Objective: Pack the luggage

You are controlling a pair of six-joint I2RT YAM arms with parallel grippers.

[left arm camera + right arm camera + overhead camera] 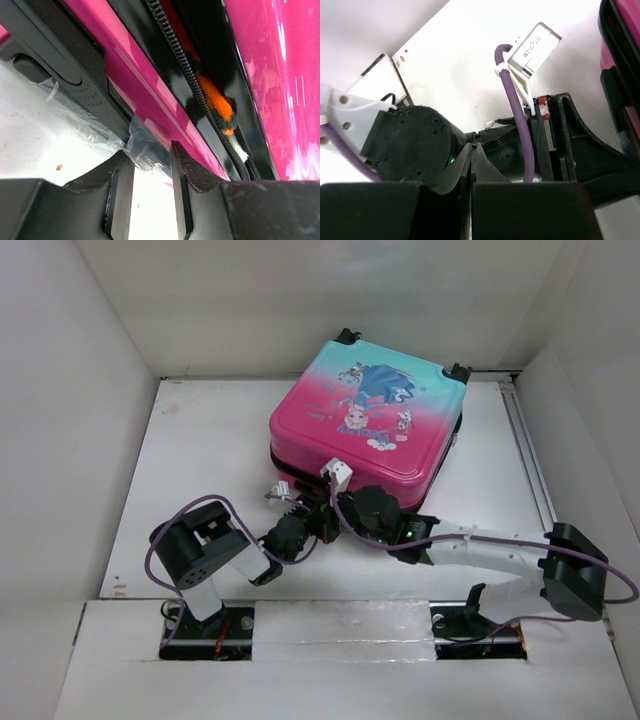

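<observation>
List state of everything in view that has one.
luggage: lying flat, lid down, seam not zipped, orange item showing in the gap
left gripper: jaws partly open at the luggage's edge, crinkled clear plastic between them
right gripper: jaws shut, empty

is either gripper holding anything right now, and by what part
Nothing is clearly held. The right gripper is shut on nothing. The left gripper stands part open at the luggage edge, with clear plastic film between its fingers.

Black joint housings, white links, purple cables [470, 536], green indicator light [452, 160].
</observation>
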